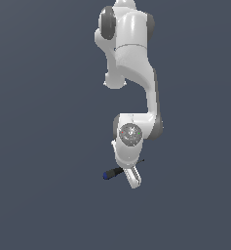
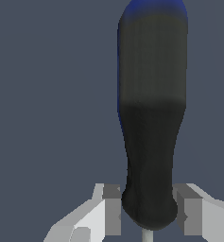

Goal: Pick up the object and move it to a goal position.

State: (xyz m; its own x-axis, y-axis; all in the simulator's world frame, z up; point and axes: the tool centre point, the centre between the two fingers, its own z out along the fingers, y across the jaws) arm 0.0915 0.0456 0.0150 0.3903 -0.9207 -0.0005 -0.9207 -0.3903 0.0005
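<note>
The screwdriver has a black handle and a blue end cap, and it sticks out from the gripper towards the exterior view's left. Its thin shaft pokes out on the other side. My gripper points down with its jaws closed on the handle near the shaft end. In the wrist view the handle fills the middle. The two fingers press against its narrow end from both sides, with the gripper centred on it. The shaft's start shows just below the handle.
The surface is plain dark grey-blue with nothing else on it. The white arm reaches down from the top of the exterior view.
</note>
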